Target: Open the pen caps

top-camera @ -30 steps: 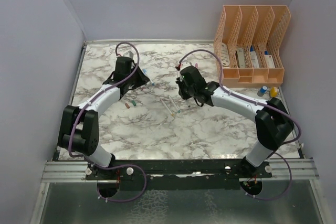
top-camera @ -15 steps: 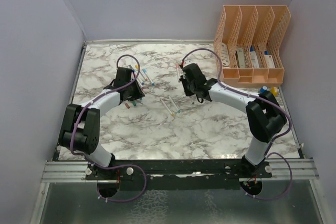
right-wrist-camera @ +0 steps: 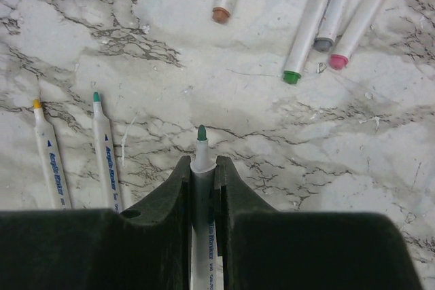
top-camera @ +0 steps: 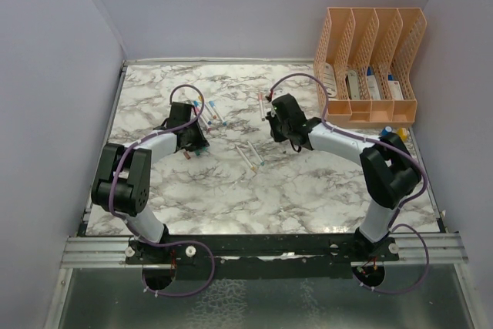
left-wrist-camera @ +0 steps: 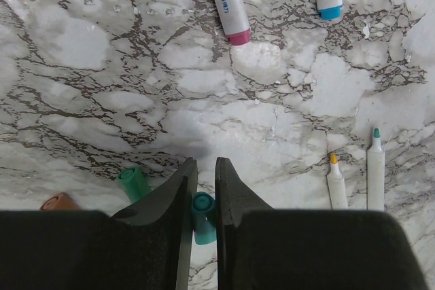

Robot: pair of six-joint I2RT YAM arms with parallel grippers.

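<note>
The left gripper [left-wrist-camera: 205, 165] was almost closed, its jaws pinching a teal cap [left-wrist-camera: 202, 214]. Just to its left on the marble table [left-wrist-camera: 81, 39] lay a green cap [left-wrist-camera: 132, 183] and an orange cap [left-wrist-camera: 58, 202]. Two uncapped pens [left-wrist-camera: 374, 174] lay to its right, and capped pens [left-wrist-camera: 228, 1] lay ahead. The right gripper [right-wrist-camera: 202, 161] was clamped on a green-tipped pen [right-wrist-camera: 201, 142] that pointed forward between its jaws, with four more capped markers [right-wrist-camera: 309, 25] ahead. Beyond the right gripper and to its right stood a peach file organiser [top-camera: 414, 36] with white items [top-camera: 370, 82] upright in its slots. A small blue item [top-camera: 385, 133] and a yellow item [top-camera: 401, 135] sat just beside its base.
</note>
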